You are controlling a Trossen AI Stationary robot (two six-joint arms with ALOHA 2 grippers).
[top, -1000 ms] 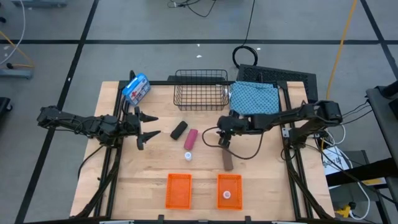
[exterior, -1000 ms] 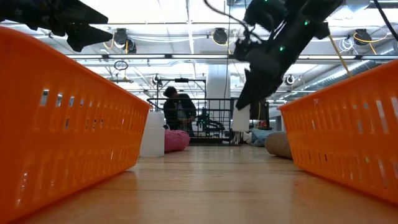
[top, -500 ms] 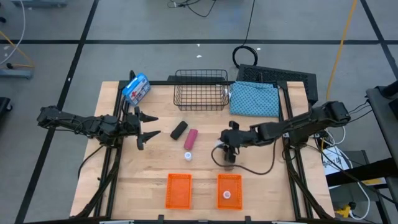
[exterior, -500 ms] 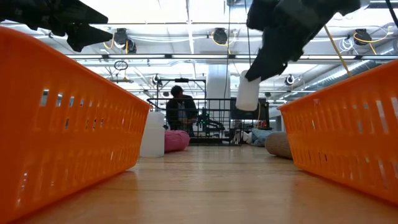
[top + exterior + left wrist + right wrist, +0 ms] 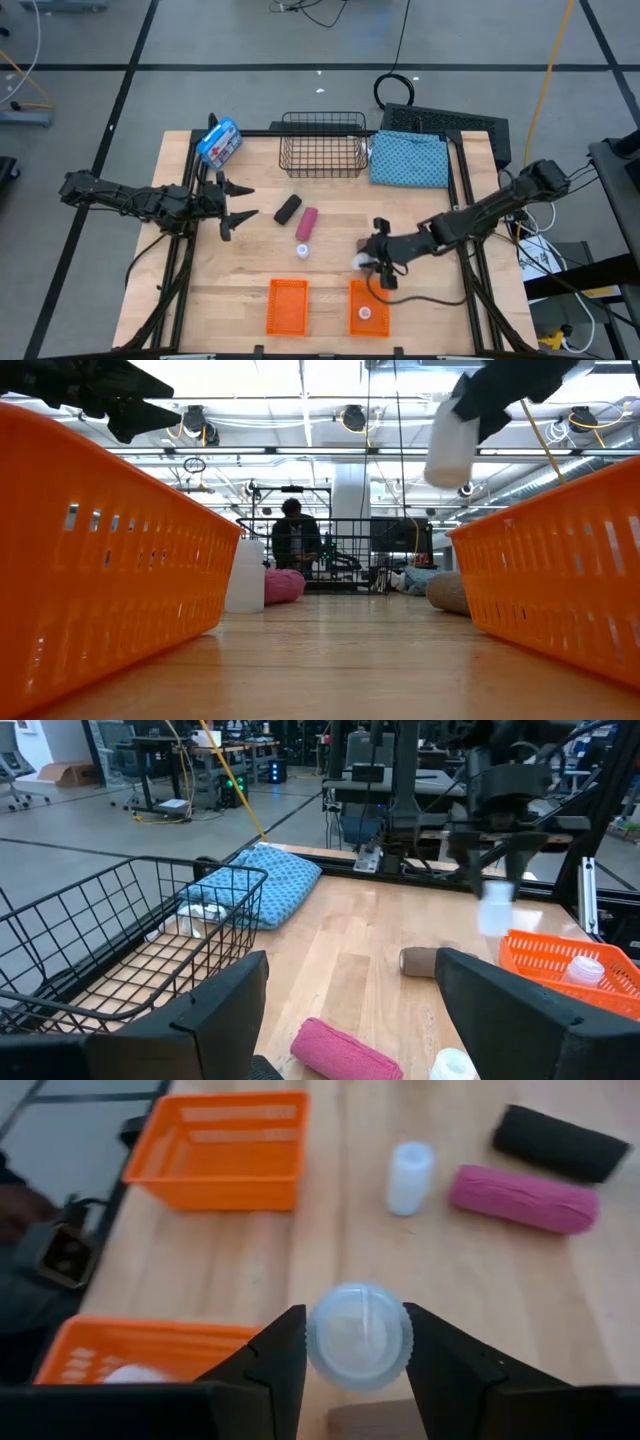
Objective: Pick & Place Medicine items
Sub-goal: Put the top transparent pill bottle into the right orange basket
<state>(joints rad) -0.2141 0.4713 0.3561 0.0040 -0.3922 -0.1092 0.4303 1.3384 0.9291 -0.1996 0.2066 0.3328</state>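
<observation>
- Medicine items, left to right on the table [image 5: 200,290]: black piece [image 5: 288,208], pink piece [image 5: 307,222], one white bottle standing [image 5: 302,250], another white bottle [image 5: 365,312] already in the right-hand orange bin [image 5: 368,306], brown piece [image 5: 447,592] lying near the right arm; left-hand orange bin [image 5: 287,305] holds nothing that can be seen.
- Left gripper [image 5: 235,203]: parked at the table's left side, jaws spread, nothing between them; black piece is its nearest item.
- Held bottle [image 5: 359,1334]: pinched between the fingers of the right gripper [image 5: 368,258], lifted clear of the wood.
- Key relation: held bottle hangs just short of the right-hand orange bin's far rim, on the side toward the table's middle. My judgement: the coming move carries it over that rim, then lets go.
- Axis: held bottle's long axis runs roughly upright, slightly tilted in the low view.
- Writing: blue-and-white package [image 5: 219,142] at the far left corner carries print, too small to read; bottles show no legible label.
- Other: wire basket [image 5: 322,143], blue patterned cloth [image 5: 408,159].
</observation>
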